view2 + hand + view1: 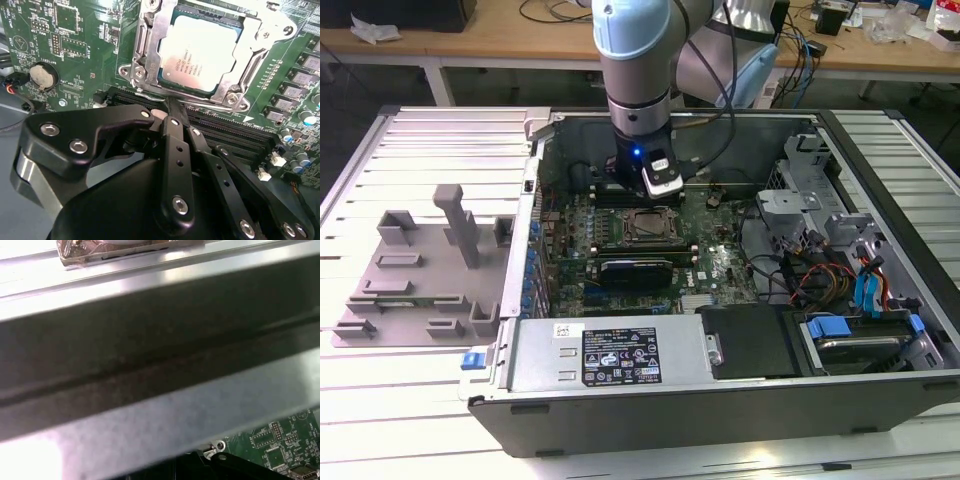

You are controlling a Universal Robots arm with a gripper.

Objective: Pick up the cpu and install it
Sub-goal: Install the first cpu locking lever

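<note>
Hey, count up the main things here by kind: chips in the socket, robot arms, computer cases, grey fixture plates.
cpu, seated in the socket: 1
arm: 1
computer case: 1
grey fixture plate: 1
Total: 4

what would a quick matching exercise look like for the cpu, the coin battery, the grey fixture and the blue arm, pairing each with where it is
Things:
1. cpu
2. coin battery
3. grey fixture
4. blue arm

Places:
A. outside the computer case, on the slatted table at the exterior view's left
B. flat in the socket's metal frame
C. reaching down into the open case above the motherboard
D. on the green board, apart from the socket

Pairs: 1-B, 2-D, 3-A, 4-C
</note>
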